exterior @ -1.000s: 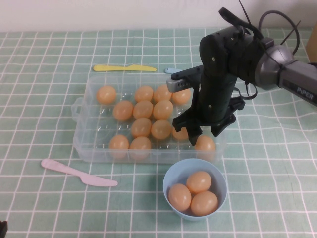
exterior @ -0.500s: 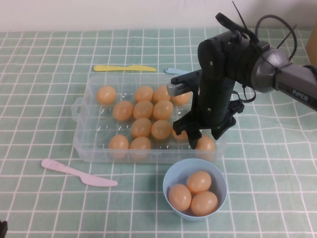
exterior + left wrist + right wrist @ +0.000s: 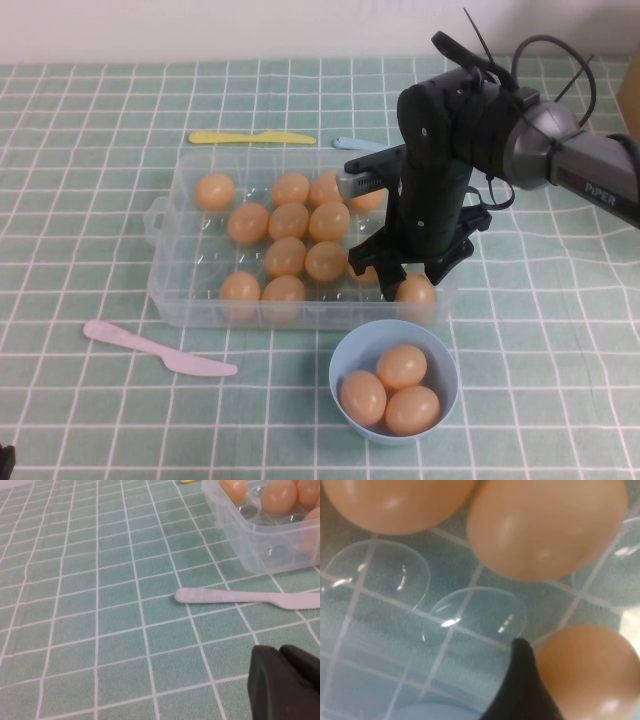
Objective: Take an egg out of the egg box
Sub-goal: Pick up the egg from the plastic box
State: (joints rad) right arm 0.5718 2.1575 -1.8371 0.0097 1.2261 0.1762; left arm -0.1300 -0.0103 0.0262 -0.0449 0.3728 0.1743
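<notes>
High view: my right hand (image 3: pixel 412 283) open, straddling the egg (image 3: pixel 414 291) at egg box (image 3: pixel 170 262) near-right corner; finger may nudge it sideways. Left hand (image 3: pixel 282 682) parked, closed.

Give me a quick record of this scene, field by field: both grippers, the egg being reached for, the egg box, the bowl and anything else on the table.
right gripper: open, lowered into the egg box's near right corner
target egg: in that corner, one fingertip beside it
egg box: clear tray, about a dozen eggs inside
blue bowl: in front of the box, three eggs
left gripper: near the pink knife
yellow knife: behind the box
</notes>
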